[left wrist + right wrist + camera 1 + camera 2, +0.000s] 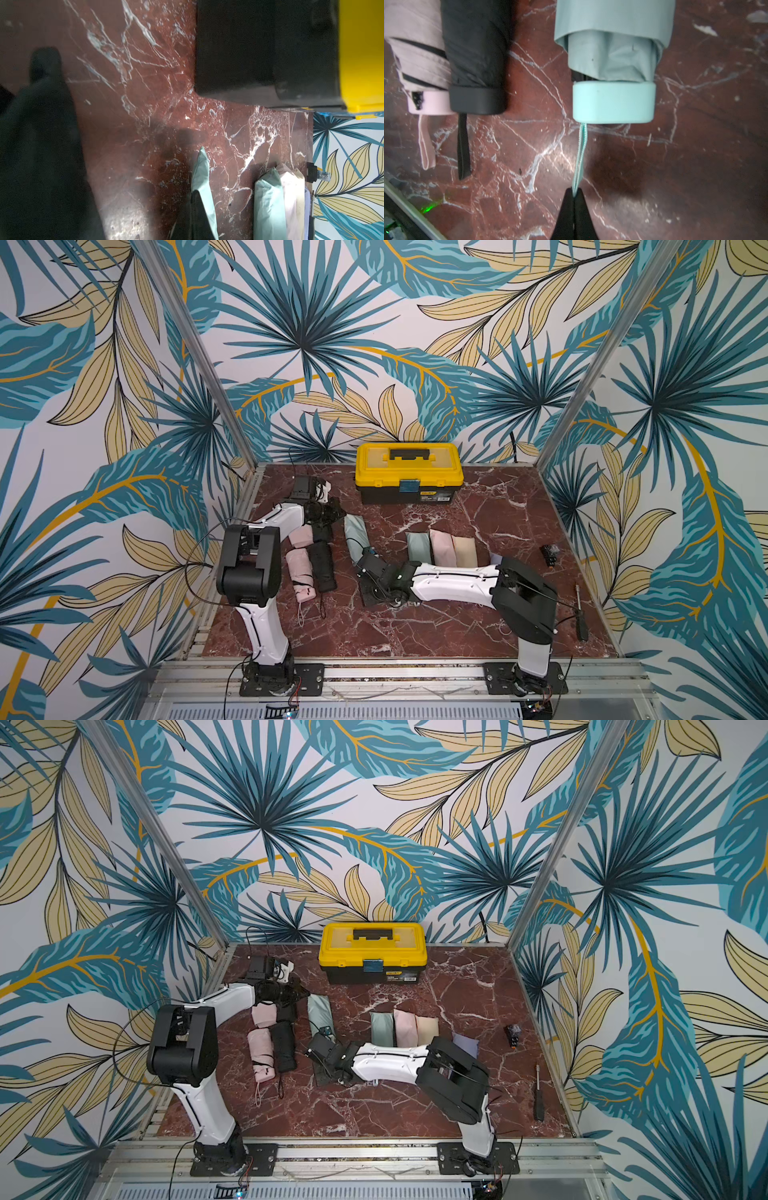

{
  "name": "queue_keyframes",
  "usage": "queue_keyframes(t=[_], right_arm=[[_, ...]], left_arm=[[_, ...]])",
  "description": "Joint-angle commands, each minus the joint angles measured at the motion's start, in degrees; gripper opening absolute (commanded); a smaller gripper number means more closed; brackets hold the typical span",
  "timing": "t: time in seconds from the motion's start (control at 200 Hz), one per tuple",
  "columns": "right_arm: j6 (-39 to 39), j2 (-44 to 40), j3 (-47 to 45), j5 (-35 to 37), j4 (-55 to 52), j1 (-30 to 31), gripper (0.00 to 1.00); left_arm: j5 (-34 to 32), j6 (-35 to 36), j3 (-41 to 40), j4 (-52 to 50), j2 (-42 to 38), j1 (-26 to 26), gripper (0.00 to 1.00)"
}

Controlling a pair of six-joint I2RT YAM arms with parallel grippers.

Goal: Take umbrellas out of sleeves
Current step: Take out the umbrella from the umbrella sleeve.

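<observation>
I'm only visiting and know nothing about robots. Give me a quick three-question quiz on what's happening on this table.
1. True or false: the yellow-lidded toolbox is shut.
2. The right gripper pinches: A) a pink loop, B) the mint wrist loop, C) a screwdriver.
3. Fill in: the mint umbrella's handle lies ___ its sleeve.
Key: 1 true; 2 B; 3 outside.

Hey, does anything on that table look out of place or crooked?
A screwdriver lies alone by the table's right edge, a stray tool. The mint umbrella, partly out of its sleeve, lies slanted, its loop pinched by the right end effector.
</observation>
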Motion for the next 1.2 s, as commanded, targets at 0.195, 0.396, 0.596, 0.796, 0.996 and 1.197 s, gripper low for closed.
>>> queue_keyframes(t=[0.195, 0.396, 0.596, 0.796, 0.996, 1.197], right_arm=[[-2.31, 6.55, 7.54, -9.76, -0.9, -4.88, 0.0], [-2.25, 8.82, 9.32, -12.47, -1.23, -5.27, 0.0], [-0.54, 7.41, 6.26, -13.16, 0.64, -5.24, 0.0], [2.35, 4.07, -1.41, -13.52, 4.79, -5.19, 0.0], [3.99, 2.72, -6.14, -14.3, 9.16, -5.14, 0.0], [4.81, 1.41, -8.77, -14.28, 10.28, -4.96, 0.0]], left_arm=[[2.2, -1.01, 9.47, -1.33, 4.57, 3.52, 0.0], [2.9, -1.08, 13.81, -2.63, 8.16, 3.97, 0.0], [2.44, -1.24, 15.31, -2.93, 9.57, 4.28, 0.0], [2.9, -1.86, 16.24, -2.93, 10.13, 4.33, 0.0], [3.43, -2.04, 16.08, -2.88, 10.09, 4.32, 0.0], [3.43, -1.85, 15.47, -2.92, 9.45, 4.28, 0.0]])
